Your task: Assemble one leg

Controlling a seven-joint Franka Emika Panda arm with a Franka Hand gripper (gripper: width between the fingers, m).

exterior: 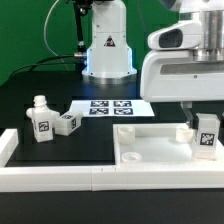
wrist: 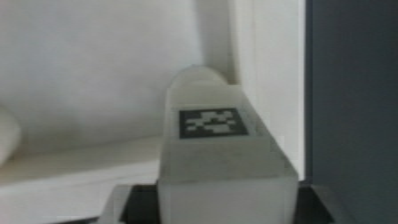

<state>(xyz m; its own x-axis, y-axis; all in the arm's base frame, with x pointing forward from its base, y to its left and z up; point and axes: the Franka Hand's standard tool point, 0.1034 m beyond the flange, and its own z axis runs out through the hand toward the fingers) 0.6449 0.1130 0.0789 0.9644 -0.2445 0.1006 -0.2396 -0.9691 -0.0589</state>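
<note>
My gripper (exterior: 206,128) is shut on a leg (exterior: 207,133), a small white block with a black-and-white tag, and holds it upright over the corner of the large white tray-like part (exterior: 150,152) at the exterior view's right. In the wrist view the held leg (wrist: 217,135) fills the middle, its tip against the tray's white wall (wrist: 107,70), with my dark fingers (wrist: 128,205) on both sides of its base. Two more white parts are on the black table at the exterior view's left.
The marker board (exterior: 108,108) lies flat behind the loose parts. A white raised rim (exterior: 60,178) runs along the front of the work area. The robot base (exterior: 108,50) stands at the back before a green backdrop.
</note>
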